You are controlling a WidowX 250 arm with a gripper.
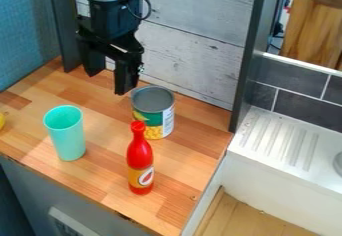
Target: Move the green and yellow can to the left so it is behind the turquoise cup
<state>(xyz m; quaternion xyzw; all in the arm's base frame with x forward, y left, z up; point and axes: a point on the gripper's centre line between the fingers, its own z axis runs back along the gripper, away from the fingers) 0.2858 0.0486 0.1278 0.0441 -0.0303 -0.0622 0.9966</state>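
The black gripper hangs over the back left of the wooden counter, open, with a gap between its two fingers and nothing held. Just right of it and lower in the view stands an upright can with a green and yellow label showing corn. A red bottle with an orange label stands upright in front of the can. To the left, a turquoise cup is upright, apart from the bottle and the can.
Part of a yellow object shows at the left edge. Behind the wooden counter rises a whitewashed plank wall between dark posts. A white sink unit with a ridged drainboard stands on the right, below dark tiles.
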